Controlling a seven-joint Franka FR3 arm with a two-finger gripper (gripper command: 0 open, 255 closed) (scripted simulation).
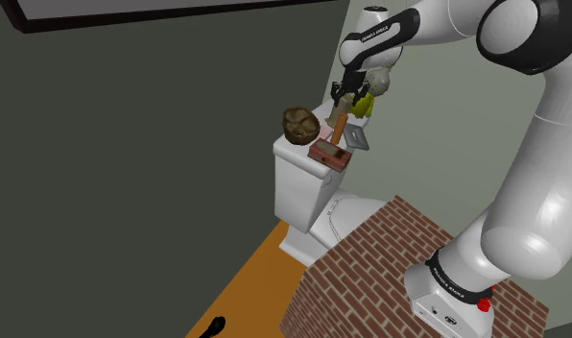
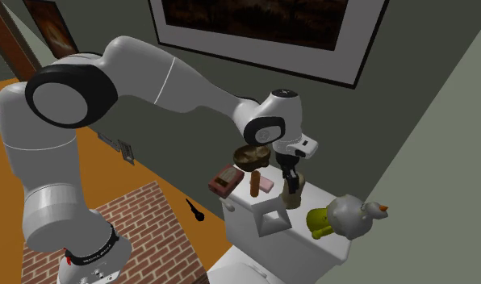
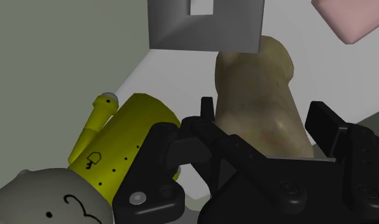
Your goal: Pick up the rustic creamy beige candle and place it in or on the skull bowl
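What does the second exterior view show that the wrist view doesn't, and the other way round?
Second exterior view, not the wrist view: the white arm, the brown skull bowl, the framed picture, the brick stand. Wrist view, not the second exterior view: small black dots on the yellow toy. Both: that toy, the beige candle at the gripper, a grey square frame, a pink block.

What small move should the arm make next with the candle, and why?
Probably a short, straight lift, once the grasp is sure. The gripper sits around the beige candle, which stands upright on the toilet tank, with a grey square frame and a yellow toy close beside it. Rising first should clear them before moving towards the skull bowl.
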